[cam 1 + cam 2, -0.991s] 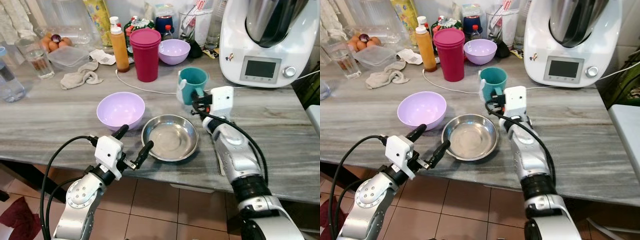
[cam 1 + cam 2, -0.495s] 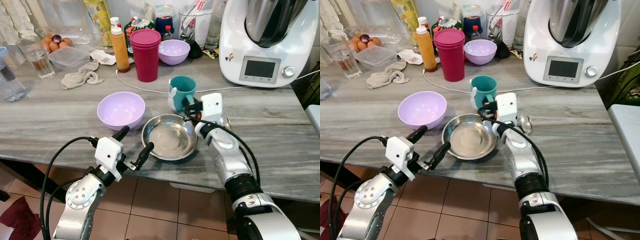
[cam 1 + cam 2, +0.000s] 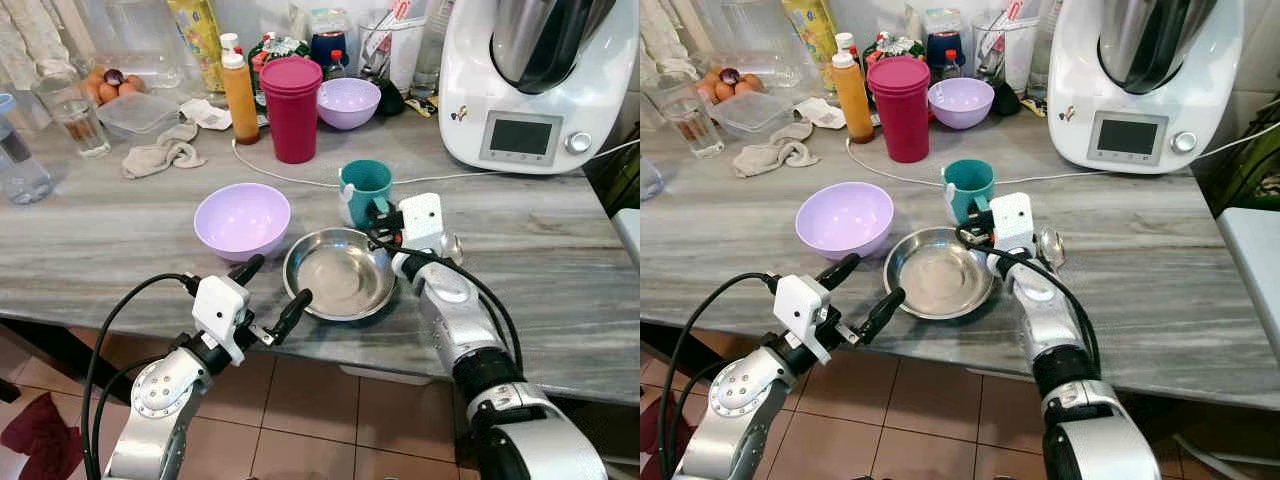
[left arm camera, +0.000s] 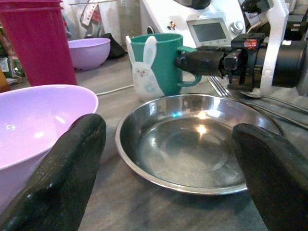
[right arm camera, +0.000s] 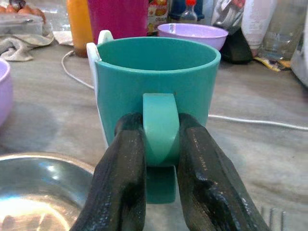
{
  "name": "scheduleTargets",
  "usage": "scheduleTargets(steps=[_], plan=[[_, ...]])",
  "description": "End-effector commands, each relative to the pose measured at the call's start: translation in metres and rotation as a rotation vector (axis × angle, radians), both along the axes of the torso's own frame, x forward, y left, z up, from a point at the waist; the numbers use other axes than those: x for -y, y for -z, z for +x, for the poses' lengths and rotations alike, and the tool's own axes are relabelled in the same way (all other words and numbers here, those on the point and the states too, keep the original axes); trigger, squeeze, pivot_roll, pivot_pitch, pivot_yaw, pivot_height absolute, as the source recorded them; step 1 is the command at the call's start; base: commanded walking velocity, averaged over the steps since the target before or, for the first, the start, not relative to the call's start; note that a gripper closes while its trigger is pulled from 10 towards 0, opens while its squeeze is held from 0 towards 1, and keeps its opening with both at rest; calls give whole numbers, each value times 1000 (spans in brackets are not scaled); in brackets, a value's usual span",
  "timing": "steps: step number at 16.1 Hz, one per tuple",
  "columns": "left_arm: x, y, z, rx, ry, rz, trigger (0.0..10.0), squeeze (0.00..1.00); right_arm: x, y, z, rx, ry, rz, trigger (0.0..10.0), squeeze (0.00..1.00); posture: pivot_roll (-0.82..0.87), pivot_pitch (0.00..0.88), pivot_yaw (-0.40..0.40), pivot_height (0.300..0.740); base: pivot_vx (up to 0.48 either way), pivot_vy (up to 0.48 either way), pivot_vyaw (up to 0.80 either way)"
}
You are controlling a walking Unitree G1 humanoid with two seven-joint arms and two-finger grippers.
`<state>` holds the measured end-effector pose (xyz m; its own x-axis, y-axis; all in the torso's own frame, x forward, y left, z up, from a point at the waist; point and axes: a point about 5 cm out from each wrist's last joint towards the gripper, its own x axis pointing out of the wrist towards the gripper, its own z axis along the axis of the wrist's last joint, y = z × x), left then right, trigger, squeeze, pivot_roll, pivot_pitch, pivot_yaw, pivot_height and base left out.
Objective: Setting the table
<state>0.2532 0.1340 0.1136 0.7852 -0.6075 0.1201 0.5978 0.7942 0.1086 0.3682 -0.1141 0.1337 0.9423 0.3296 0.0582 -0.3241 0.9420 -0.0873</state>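
Note:
A teal mug (image 3: 362, 188) with a white bunny on its side stands upright just behind the steel bowl (image 3: 340, 275). My right gripper (image 3: 384, 214) is shut on the mug's handle (image 5: 160, 126), a black finger (image 5: 120, 183) pressing on each side. A lilac bowl (image 3: 242, 220) sits to the left of the steel one. At the table's front edge my left gripper (image 3: 270, 288) hangs open, its fingers pointing at the two bowls with nothing between them. A spoon (image 3: 1051, 246) lies right of the steel bowl, under my right arm.
At the back stand stacked pink cups (image 3: 291, 105), a small lilac bowl (image 3: 348, 100), an orange bottle (image 3: 239, 95) and a white kitchen machine (image 3: 530, 85). A white cable (image 3: 285, 178) crosses the counter. A cloth (image 3: 160, 155) and a glass (image 3: 77, 118) sit at the left.
My right gripper has lowered the teal mug just behind the steel bowl. The left arm has barely shifted.

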Motion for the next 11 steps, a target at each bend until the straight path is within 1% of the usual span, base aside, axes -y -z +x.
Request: scheduleTargets(steps=[1, 4, 9, 11], plan=[[0, 2, -1, -10, 7, 8, 10000, 0, -1, -8, 4, 28, -1, -13, 10000, 0, -139, 98, 40, 740, 0, 0, 0], [1, 2, -3, -11, 20, 5, 10000, 0, 0, -9, 7, 31, -1, -22, 10000, 0, -137, 96, 37, 740, 0, 0, 0], [4, 3, -5, -20, 39, -1, 10000, 0, -12, -9, 7, 40, -35, -21, 10000, 0, -135, 93, 28, 740, 0, 0, 0], [5, 4, -5, -20, 39, -1, 10000, 0, -12, -6, 6, 33, -40, -24, 10000, 0, -135, 91, 21, 740, 0, 0, 0]])
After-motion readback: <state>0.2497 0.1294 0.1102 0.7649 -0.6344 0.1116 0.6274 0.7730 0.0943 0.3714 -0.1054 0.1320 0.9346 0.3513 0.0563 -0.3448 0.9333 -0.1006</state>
